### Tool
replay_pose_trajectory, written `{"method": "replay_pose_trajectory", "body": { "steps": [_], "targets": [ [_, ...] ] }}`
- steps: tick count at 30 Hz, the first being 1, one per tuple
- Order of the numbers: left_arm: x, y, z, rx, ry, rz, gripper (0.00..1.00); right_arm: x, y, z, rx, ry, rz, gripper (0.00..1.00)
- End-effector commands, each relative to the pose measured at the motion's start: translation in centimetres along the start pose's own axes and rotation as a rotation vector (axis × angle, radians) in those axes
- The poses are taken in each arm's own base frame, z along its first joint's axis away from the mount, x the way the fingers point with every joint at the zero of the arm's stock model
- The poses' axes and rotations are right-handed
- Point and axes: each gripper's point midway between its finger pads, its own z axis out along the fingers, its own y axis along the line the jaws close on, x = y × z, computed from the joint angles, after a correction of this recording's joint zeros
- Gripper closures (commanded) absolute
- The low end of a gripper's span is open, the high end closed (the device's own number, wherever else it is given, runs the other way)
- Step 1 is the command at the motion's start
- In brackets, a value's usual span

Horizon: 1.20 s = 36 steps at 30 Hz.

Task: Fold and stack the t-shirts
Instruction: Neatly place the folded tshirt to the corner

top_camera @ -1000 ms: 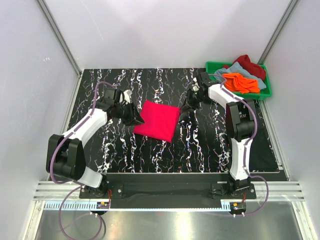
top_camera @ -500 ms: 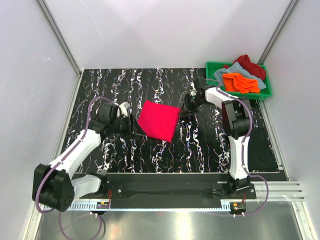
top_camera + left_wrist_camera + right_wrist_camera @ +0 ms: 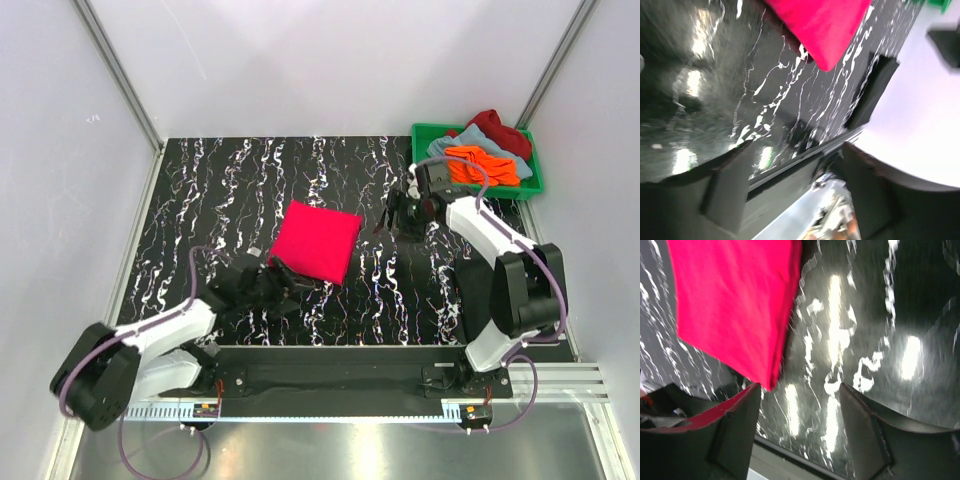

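Observation:
A bright pinkish-red t-shirt [image 3: 316, 241] lies folded in a flat square on the black marbled table [image 3: 220, 190]. My left gripper [image 3: 283, 283] is open just off the shirt's near left corner, touching nothing. In the left wrist view the shirt [image 3: 820, 25] lies well beyond the empty gripper [image 3: 795, 185]. My right gripper [image 3: 395, 215] is open to the right of the shirt, apart from it. In the right wrist view the shirt's [image 3: 735, 305] corner lies just ahead of the left finger [image 3: 735, 430]. Orange [image 3: 480, 163], grey-blue [image 3: 445, 146] and dark red [image 3: 497, 128] t-shirts are heaped in the crate.
The green plastic crate [image 3: 421, 131] stands at the back right corner, right behind my right arm. A dark patch [image 3: 525, 290] covers the table's right edge. White walls with metal posts close in the left, back and right sides.
Both grippers have opened and drawn away from the red t-shirt. The left arm pulled back toward the near edge; the right gripper moved right. The shirt stays folded.

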Motion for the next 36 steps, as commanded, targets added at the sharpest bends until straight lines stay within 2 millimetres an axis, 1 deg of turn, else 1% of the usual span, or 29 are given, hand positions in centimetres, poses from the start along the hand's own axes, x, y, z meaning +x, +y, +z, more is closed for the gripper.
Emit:
{"method": "replay_pose_trajectory", "body": {
  "steps": [1,2,3,4,5,6,7,8,9,10,11,12,14,15,17,20,21,22,24,25,27,29,31,32,34,36],
  "targets": [
    [-0.7,-7.1,1.5,0.178,-0.093,-0.117,0.19,2.1,-0.8,-0.5,-0.002,0.012,-0.01,0.27],
    [-0.3,-6.2,3.1,0.114,-0.085,-0.124,0.19,2.7,-1.1,-1.0,0.002,0.008,-0.012,0.26],
    [0.2,-7.2,3.7,0.107,-0.069,-0.127,0.19,3.1,-1.1,-1.3,0.004,0.004,-0.016,0.26],
    [1.3,-7.2,4.3,0.087,-0.041,-0.179,0.21,3.2,-1.2,-1.7,0.006,-0.004,-0.018,0.24],
    [1.2,-6.1,5.3,0.049,-0.073,-0.223,0.23,3.2,-1.1,-2.4,0.005,-0.026,-0.026,0.24],
    [1.4,-5.6,5.6,0.044,-0.093,-0.264,0.25,3.9,-1.5,-2.5,0.011,-0.022,-0.018,0.23],
    [2.0,-5.5,5.9,0.031,-0.097,-0.331,0.27,3.9,-1.2,-3.2,0.001,-0.041,-0.023,0.23],
    [1.3,-5.1,6.2,0.02,-0.153,-0.359,0.29,4.1,-1.1,-3.4,-0.002,-0.043,-0.014,0.22],
    [1.3,-4.6,6.9,-0.007,-0.165,-0.38,0.3,4.6,-1.2,-3.5,-0.004,-0.038,-0.008,0.21],
    [1.7,-4.8,7.3,-0.014,-0.162,-0.398,0.31,4.6,-1.0,-4.0,-0.011,-0.051,-0.007,0.2],
    [1.8,-4.9,7.6,-0.021,-0.162,-0.405,0.37,4.9,-1.1,-4.0,-0.011,-0.047,-0.001,0.18],
    [1.7,-5.1,8.2,-0.033,-0.168,-0.408,0.4,4.9,-1.0,-4.2,-0.012,-0.05,-0.002,0.17],
    [1.4,-5.2,8.6,-0.049,-0.221,-0.398,0.41,4.9,-1.2,-4.3,-0.005,-0.056,-0.007,0.01],
    [1.3,-5.1,8.9,-0.069,-0.238,-0.394,0.42,4.9,-1.1,-4.3,-0.009,-0.052,-0.007,0.0],
    [1.2,-4.8,9.3,-0.084,-0.249,-0.404,0.43,4.9,-1.0,-4.3,-0.012,-0.045,-0.007,0.0],
    [0.6,-3.4,9.8,-0.117,-0.288,-0.426,0.43,4.8,-0.8,-4.1,-0.022,-0.038,-0.01,0.0],
    [0.6,-3.0,9.9,-0.126,-0.296,-0.431,0.43,4.9,-0.7,-3.9,-0.028,-0.028,-0.014,0.0],
    [0.4,-2.5,10.0,-0.137,-0.307,-0.446,0.45,5.1,-0.8,-3.3,-0.034,0.002,-0.007,0.0],
    [0.3,-2.5,10.3,-0.138,-0.314,-0.45,0.46,5.0,-0.7,-2.6,-0.035,0.027,0.002,0.0],
    [0.2,-2.3,10.6,-0.146,-0.322,-0.445,0.47,5.2,-1.1,-2.1,-0.027,0.054,0.016,0.0],
    [0.0,-2.5,10.8,-0.145,-0.329,-0.442,0.48,4.8,-0.7,-1.8,-0.035,0.055,0.016,0.0],
    [-0.3,-2.2,11.1,-0.15,-0.345,-0.448,0.51,4.2,-0.4,-1.6,-0.039,0.049,0.012,0.0],
    [-0.3,-2.3,11.4,-0.136,-0.346,-0.469,0.53,4.0,-0.1,-1.2,-0.052,0.067,0.015,0.0],
    [-0.4,-2.3,11.6,-0.132,-0.351,-0.473,0.57,3.5,0.2,-1.2,-0.064,0.063,0.004,0.0],
    [-0.5,-2.2,11.8,-0.131,-0.352,-0.469,0.62,3.4,0.5,-0.8,-0.081,0.08,0.006,0.01],
    [-0.5,-2.6,11.8,-0.116,-0.349,-0.459,0.71,2.9,1.2,-0.5,-0.114,0.087,0.001,0.05]
  ]
}}
